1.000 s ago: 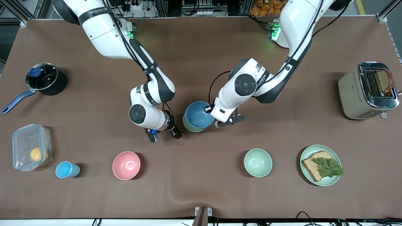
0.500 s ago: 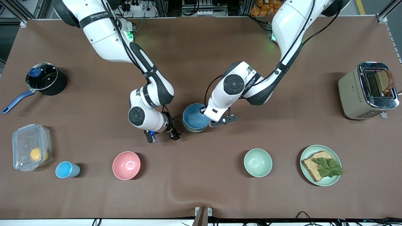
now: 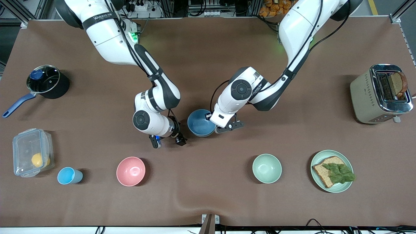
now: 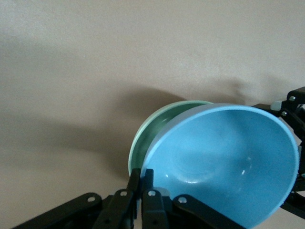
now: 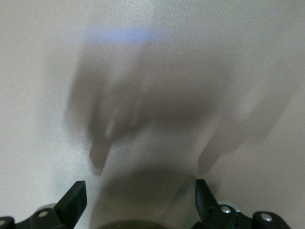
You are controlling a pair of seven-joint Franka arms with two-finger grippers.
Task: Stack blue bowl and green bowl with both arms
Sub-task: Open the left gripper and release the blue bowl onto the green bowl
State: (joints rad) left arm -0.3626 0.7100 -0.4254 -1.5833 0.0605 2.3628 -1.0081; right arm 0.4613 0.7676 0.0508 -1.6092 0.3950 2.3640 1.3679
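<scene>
The light-blue bowl (image 3: 200, 123) rests inside the sage-green bowl (image 4: 151, 128) at the middle of the table, its rim tipped a little off the green rim. In the front view the blue bowl covers the green one almost wholly. My left gripper (image 3: 211, 118) is shut on the blue bowl's rim, one finger inside and one outside; the left wrist view shows the left gripper (image 4: 142, 180) pinching the blue bowl (image 4: 224, 157). My right gripper (image 3: 168, 142) hangs open and empty over bare table beside the bowls, toward the right arm's end; the right wrist view shows only tabletop between the right gripper's (image 5: 138, 196) fingers.
Nearer the front camera stand a pink bowl (image 3: 130, 171), a pale mint bowl (image 3: 266, 168), a green plate (image 3: 317, 158) with bread and lettuce, a blue cup (image 3: 69, 175) and a clear container (image 3: 32, 157). A lidded pot (image 3: 47, 81) and a toaster (image 3: 380, 94) stand at the table's ends.
The left gripper has brought the blue bowl down into the green bowl and shifted it slightly toward the right arm's end, covering the green rim. The right gripper has barely moved.
</scene>
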